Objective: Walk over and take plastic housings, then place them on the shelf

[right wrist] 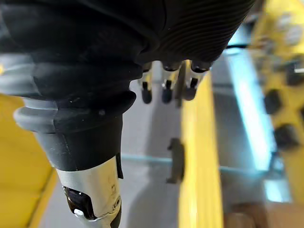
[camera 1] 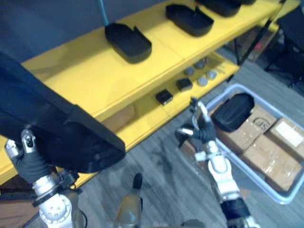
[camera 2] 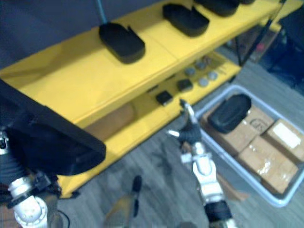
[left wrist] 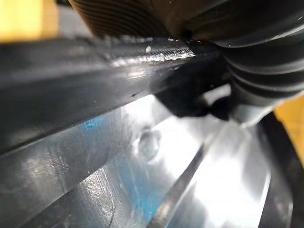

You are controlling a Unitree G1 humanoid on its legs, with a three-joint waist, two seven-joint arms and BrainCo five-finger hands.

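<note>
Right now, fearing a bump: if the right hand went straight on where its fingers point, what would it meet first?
Probably the front edge of the lower yellow shelf, by the small black block. The right hand is open; depth is unclear.

You have one large housing [camera 1: 57,128], black with a raised rim, tilted at the lower left of the frame; the left hand [camera 1: 28,159] grips its edge. On the yellow shelf [camera 1: 90,76] top lie a second housing [camera 1: 127,42], a third housing [camera 1: 189,19] and a fourth housing [camera 1: 223,5], hollow side up. A domed housing [camera 1: 232,111] lies on cardboard boxes [camera 1: 266,156], centre right.
</note>
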